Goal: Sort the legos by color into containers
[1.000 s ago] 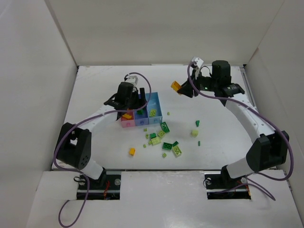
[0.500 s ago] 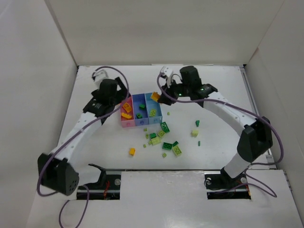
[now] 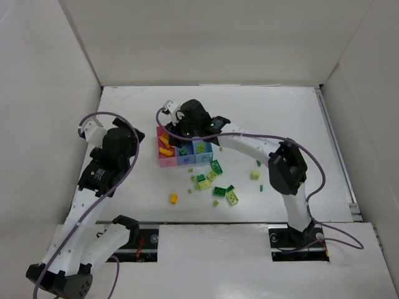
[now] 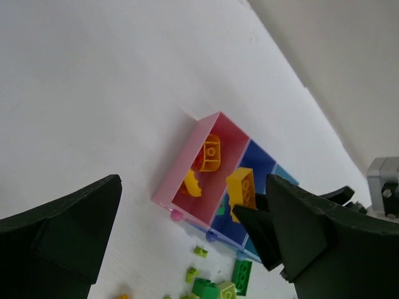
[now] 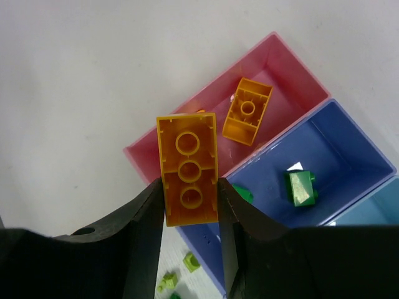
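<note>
Jaws, left gripper [image 4: 193, 187]: spread wide, nothing between the fingers. It sits off to the left of the bins and apart from them, pointing at the pink bin [image 4: 181, 169].

Jaws, right gripper [image 5: 190, 194]: clamped on the long sides of an orange brick [image 5: 187, 168], hollow underside facing the wrist camera. The right arm reaches across the table [image 3: 280, 118] from the right, and the gripper hangs over the left end of the bin row.

Held brick: above the pink bin. From the wrist view it covers one end of that bin, its lower edge at the wall shared with the periwinkle bin [image 5: 349, 143]. Cannot tell whether it touches the rim.

Bins: three joined in a row, pink on the left, periwinkle in the middle, light blue bin [image 3: 204, 157] on the right.
- Pink: loose orange brick [image 5: 247, 111] lying underside up; the left wrist view shows more orange pieces in it.
- Periwinkle: dark green brick [image 5: 301, 189] on the floor, a smaller green bit near the pink-side wall.
- Light blue: lime brick [image 3: 201, 147].

Loose on the table, in front of the bins:
- cluster of dark green and lime bricks [image 3: 215, 180]
- single orange brick [image 3: 173, 199] nearer the arm bases
- lime piece [image 3: 255, 175] off to the right, with a dark green piece [image 3: 259, 162] just behind it.
</note>
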Robot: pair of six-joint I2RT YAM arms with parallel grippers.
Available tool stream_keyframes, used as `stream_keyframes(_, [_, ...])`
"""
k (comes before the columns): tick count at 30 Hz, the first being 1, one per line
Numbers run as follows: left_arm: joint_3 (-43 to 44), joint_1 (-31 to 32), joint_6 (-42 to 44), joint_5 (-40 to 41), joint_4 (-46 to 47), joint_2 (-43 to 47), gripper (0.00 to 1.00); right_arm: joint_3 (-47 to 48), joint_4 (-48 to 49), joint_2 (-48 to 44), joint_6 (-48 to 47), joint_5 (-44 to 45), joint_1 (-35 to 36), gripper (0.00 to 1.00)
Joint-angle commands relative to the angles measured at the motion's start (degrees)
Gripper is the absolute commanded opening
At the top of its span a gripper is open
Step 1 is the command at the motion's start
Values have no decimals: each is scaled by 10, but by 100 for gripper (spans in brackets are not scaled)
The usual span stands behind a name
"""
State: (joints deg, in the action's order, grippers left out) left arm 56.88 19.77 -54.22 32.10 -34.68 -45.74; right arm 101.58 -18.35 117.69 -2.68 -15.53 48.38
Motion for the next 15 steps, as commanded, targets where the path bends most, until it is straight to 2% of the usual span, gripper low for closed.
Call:
stream_keyframes(1, [-12, 1, -12, -10, -32, -5, 100, 54, 33, 25, 40, 39, 5, 1])
stream_keyframes(7, [-31, 1, 1, -42, -20, -10, 100, 65, 38, 39, 48, 27, 10, 23])
stream_keyframes(11, [-36, 1, 8, -63, -9, -15, 100, 71, 38, 44, 42, 2, 10, 28])
stream_keyframes(13, [-36, 1, 13, -63, -9, -15, 100, 86, 38, 52, 42, -20, 10, 38])
stream_keyframes(15, [-36, 1, 18, -69, -9, -15, 100, 100, 25, 60, 42, -34, 10, 40])
